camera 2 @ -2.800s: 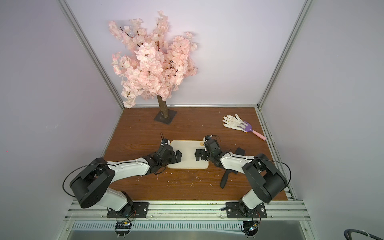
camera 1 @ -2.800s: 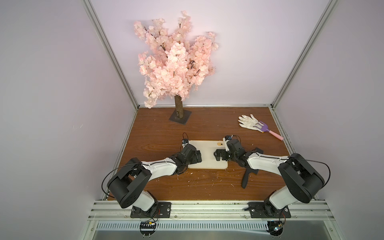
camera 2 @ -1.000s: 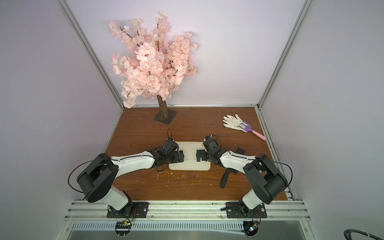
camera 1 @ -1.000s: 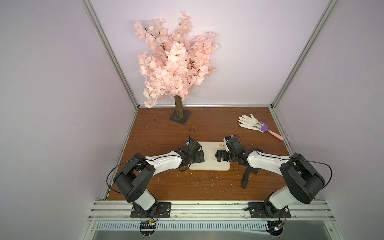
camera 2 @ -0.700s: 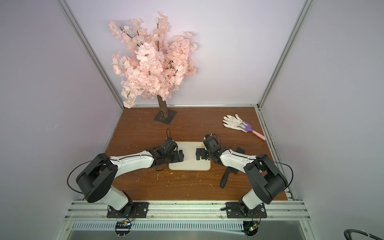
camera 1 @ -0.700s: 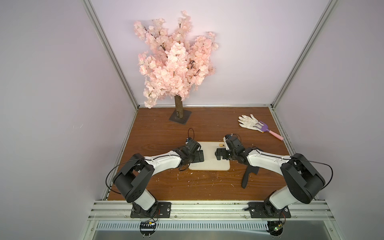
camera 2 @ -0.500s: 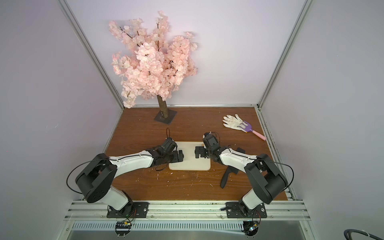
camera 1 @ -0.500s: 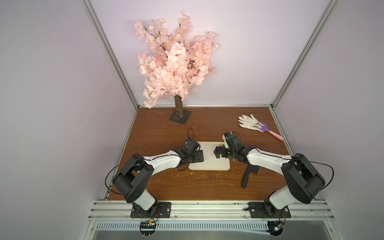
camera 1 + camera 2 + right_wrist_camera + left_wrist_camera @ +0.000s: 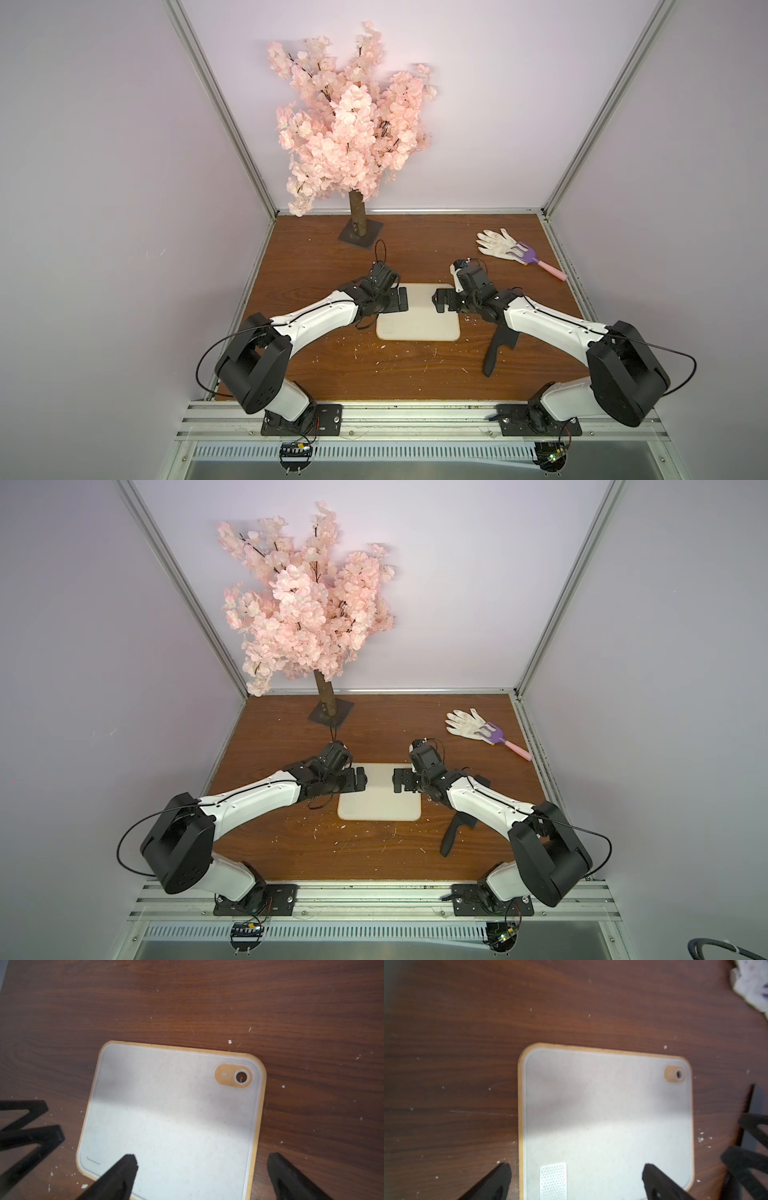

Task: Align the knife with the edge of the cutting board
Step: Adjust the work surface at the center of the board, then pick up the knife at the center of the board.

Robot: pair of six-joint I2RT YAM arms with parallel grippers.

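Near edge first: both arms reach in from the mounting rail (image 9: 415, 415) over the brown surface (image 9: 415, 374), which is sprinkled with white crumbs (image 9: 229, 1041).

Just beyond, on the robot's right, there's the knife (image 9: 494, 352). It is all black and lies flat on the surface, with its handle toward the near edge and its blade running under the right arm (image 9: 548, 328). It sits beside the cutting board (image 9: 417, 328) but apart from it, with a strip of bare wood between them. It is angled a little off the board's right-hand edge and out of either arm's grasp.

The board itself lies flat mid-surface, cream with a tan rim. Over its far half the two sets of jaws face each other. The left jaws are spread wide and empty. In the left wrist view one fingertip (image 9: 656, 1178) hangs over the board and the other over bare wood just off the rim. The right jaws are the same, wide apart and empty. One fingertip (image 9: 122, 1169) is above the board and its partner is outside the rim. No tip touches the board. The ringed hole (image 9: 241, 1077) shows near a corner.

Further back on the right, a white glove (image 9: 496, 244) lies with a purple-and-pink toy rake (image 9: 536, 261) resting across its cuff.

At the far wall, left of centre, the pink blossom tree (image 9: 349, 124) stands upright on its dark square base (image 9: 370, 237).
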